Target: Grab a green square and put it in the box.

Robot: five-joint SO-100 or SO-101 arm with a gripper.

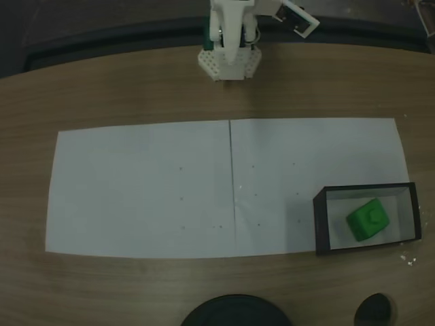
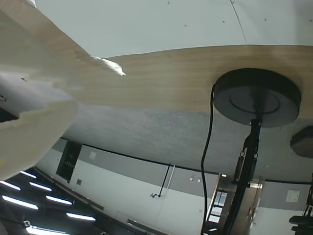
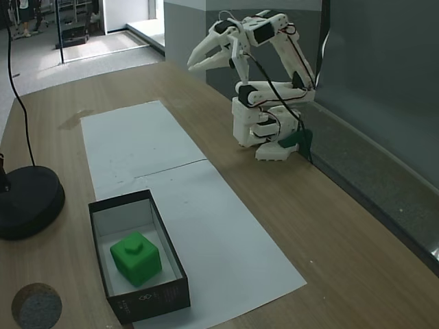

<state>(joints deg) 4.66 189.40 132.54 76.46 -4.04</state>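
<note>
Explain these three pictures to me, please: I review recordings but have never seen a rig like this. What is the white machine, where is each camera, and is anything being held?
The white machine is a small robot arm bolted at the far edge of a wooden table. Its two-finger gripper is folded back above its base, slightly open and holding nothing.

One fixed view looks straight down on the table; the other looks across it from the side. The wrist view comes from a camera on the arm, so it is tilted: it shows a blurred pale finger, the table edge and a round black stand.

White paper sheets lie on the table. On them sits the box, a shallow black-walled tray, with the green square resting inside it. So the cube is already in the box.
</note>
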